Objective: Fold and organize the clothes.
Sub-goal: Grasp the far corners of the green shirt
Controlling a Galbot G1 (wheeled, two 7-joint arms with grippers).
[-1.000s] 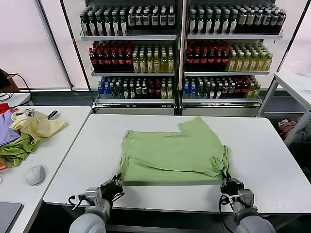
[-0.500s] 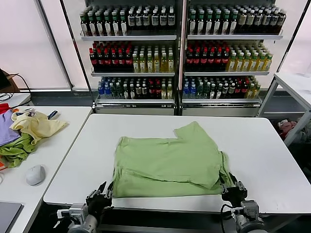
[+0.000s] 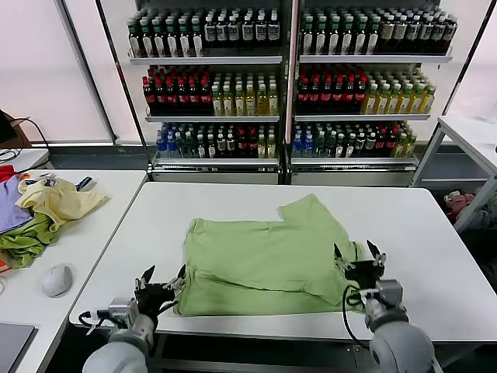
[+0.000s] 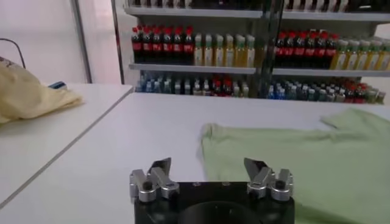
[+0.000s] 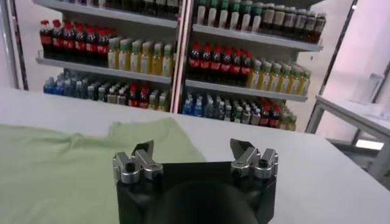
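The light green polo shirt (image 3: pixel 268 256) lies partly folded on the white table (image 3: pixel 419 225), one sleeve pointing to the far side. It also shows in the left wrist view (image 4: pixel 304 164) and in the right wrist view (image 5: pixel 67 164). My left gripper (image 3: pixel 161 278) is open and empty at the shirt's near left corner; in its wrist view (image 4: pixel 209 167) the jaws stand wide apart. My right gripper (image 3: pixel 359 255) is open and empty over the shirt's near right edge; its wrist view (image 5: pixel 193 149) shows the jaws apart.
A heap of pale yellow, green and purple garments (image 3: pixel 43 210) and a grey mouse (image 3: pixel 56 280) lie on the side table at the left. Shelves of bottles (image 3: pixel 287 85) stand behind the table. Another table (image 3: pixel 474 132) stands at the right.
Both grippers pulled the shirt's near edge toward the table front, let it go, and have risen open. The shirt lies lower and flatter than one second ago.
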